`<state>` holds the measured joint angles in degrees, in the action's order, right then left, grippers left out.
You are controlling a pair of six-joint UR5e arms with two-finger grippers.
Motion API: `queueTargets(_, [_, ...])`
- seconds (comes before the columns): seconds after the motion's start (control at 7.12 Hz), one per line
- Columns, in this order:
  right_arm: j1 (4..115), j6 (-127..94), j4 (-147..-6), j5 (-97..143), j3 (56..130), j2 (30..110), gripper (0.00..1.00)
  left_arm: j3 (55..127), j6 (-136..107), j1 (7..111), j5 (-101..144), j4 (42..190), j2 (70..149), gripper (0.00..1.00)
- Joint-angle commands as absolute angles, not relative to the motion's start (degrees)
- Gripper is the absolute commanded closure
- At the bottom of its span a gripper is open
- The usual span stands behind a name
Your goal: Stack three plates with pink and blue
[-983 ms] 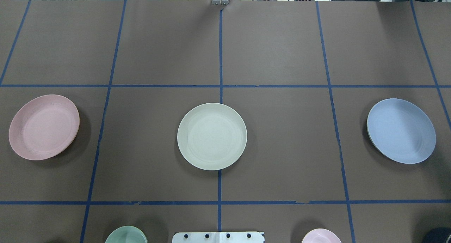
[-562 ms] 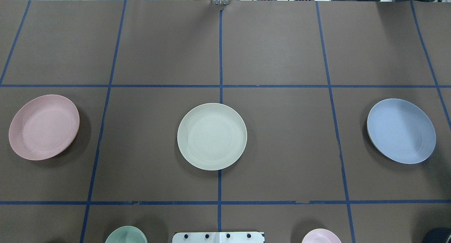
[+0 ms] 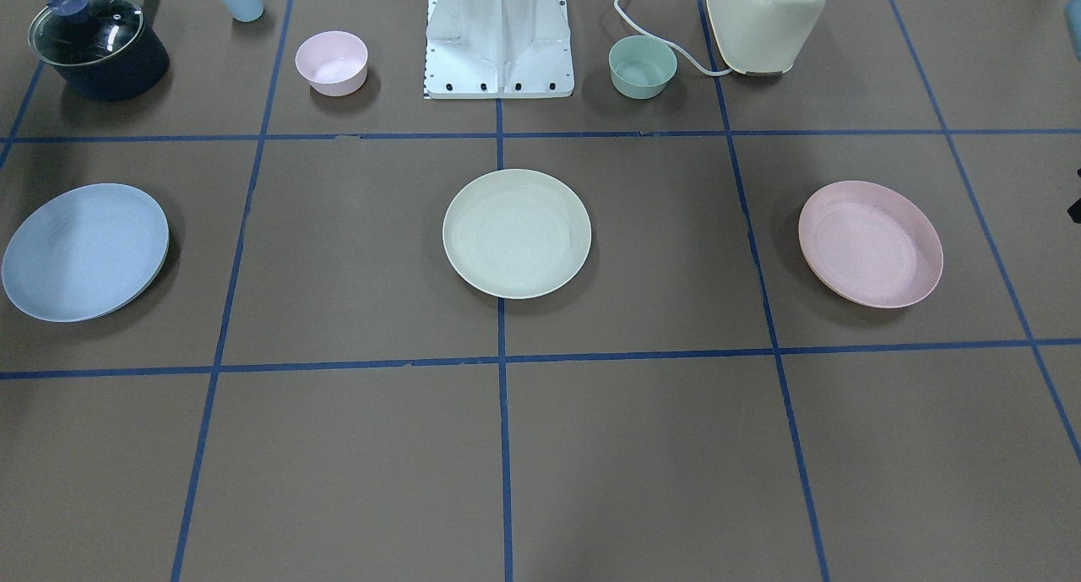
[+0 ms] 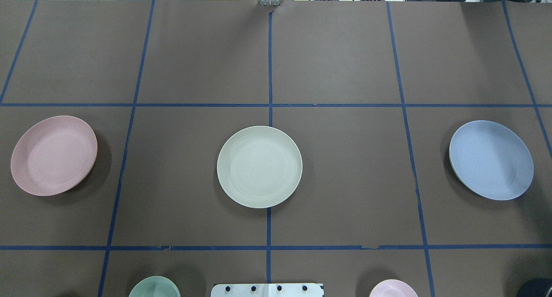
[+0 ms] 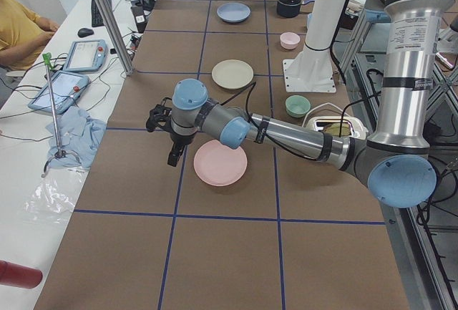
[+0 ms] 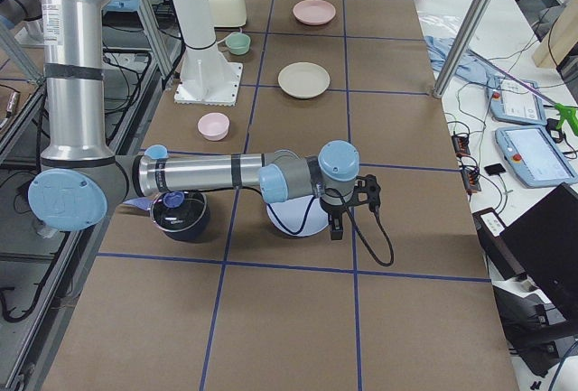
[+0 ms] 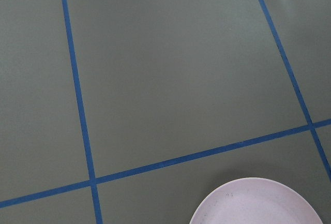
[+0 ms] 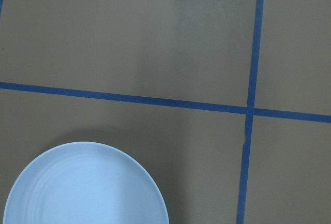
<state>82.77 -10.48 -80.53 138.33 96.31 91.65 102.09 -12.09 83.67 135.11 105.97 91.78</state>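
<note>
Over the table (image 4: pixel 336 180), left claw (image 5: pixel 174 157) and right claw (image 6: pixel 336 227) hover; openness unclear.

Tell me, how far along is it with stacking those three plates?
Done: nothing is stacked yet. The pink plate, cream plate and blue plate lie apart in a row on the table.
In hand: no plate is lifted. The left gripper hangs by the pink plate's edge, and the right gripper by the blue one's.
Left: picking up pink and blue and stacking all three.
</note>
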Motion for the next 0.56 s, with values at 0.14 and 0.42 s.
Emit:
queueTargets(0.14, [79.64,-11.69,-80.33,137.9,96.15,91.76,0.0,101.95,-11.95,83.67,135.09,106.0,91.5,0.01])
queueTargets(0.42, [77.79,-13.88,-80.24,137.9,96.41,91.67,0.0,102.91,-12.13,83.67,135.09,106.0,91.41,0.01])
